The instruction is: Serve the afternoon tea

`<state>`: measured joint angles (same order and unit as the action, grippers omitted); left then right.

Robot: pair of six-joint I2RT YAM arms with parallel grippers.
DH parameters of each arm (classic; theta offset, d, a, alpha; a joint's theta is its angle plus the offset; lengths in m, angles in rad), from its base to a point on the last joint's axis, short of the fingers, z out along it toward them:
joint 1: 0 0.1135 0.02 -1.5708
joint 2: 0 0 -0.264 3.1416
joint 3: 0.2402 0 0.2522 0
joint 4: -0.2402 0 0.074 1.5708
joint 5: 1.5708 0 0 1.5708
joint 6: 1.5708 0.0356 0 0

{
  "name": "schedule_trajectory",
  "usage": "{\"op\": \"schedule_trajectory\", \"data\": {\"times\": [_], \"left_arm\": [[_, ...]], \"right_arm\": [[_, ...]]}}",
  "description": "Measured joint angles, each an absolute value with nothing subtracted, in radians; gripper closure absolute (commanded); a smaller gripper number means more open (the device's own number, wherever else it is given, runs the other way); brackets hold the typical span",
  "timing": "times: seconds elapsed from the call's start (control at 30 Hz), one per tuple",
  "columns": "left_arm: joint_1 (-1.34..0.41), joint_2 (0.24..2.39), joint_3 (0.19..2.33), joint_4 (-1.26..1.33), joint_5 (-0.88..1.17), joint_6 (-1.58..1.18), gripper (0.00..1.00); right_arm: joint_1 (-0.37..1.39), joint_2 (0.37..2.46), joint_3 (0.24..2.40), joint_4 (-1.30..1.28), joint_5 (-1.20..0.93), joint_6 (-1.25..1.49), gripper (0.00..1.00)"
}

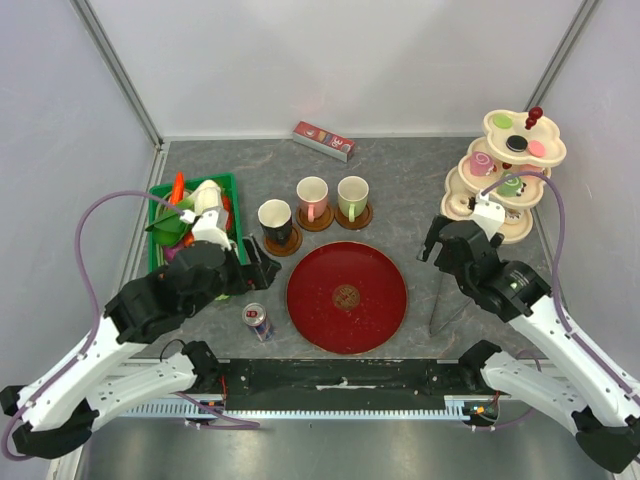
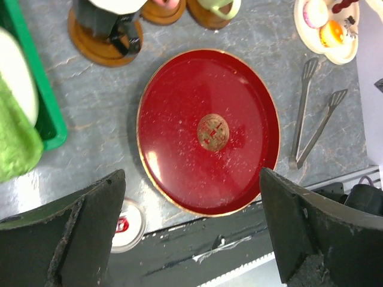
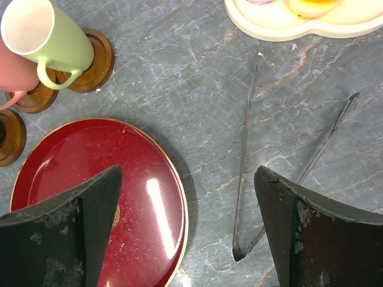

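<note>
Three mugs stand on brown saucers behind a round red tray: black mug, pink mug, pale green mug. The cream three-tier stand at the back right carries small pastries. My left gripper hovers open left of the tray, with nothing between its fingers. The left wrist view looks down past the left gripper at the tray and black mug. My right gripper is open and empty, right of the tray. Below the right gripper lie the grey table and the metal tongs.
Metal tongs lie on the grey table between the tray and the stand. A small drink can stands by the tray's near left. A green crate of vegetables sits at the left, and a red box lies at the back.
</note>
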<state>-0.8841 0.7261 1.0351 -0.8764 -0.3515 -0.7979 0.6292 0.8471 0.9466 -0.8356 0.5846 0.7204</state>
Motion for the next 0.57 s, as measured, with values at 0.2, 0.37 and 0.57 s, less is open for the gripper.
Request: {"op": "schedule_trajectory", "data": {"times": [0.2, 0.37, 0.57], "left_arm": [[-0.884, 0.656, 1.034, -1.029, -0.366, -0.867, 0.02], [-0.884, 0.646, 1.027, -1.086, -0.368, -0.905, 0.02], [-0.884, 0.648, 1.015, -1.119, -0.373, -0.946, 0.01]], "right_arm": [[0.629, 0.777, 0.916, -0.870, 0.611, 0.721, 0.02], [0.629, 0.712, 0.896, -0.891, 0.627, 0.721, 0.02], [0.629, 0.664, 0.882, -0.898, 0.626, 0.722, 0.02]]}}
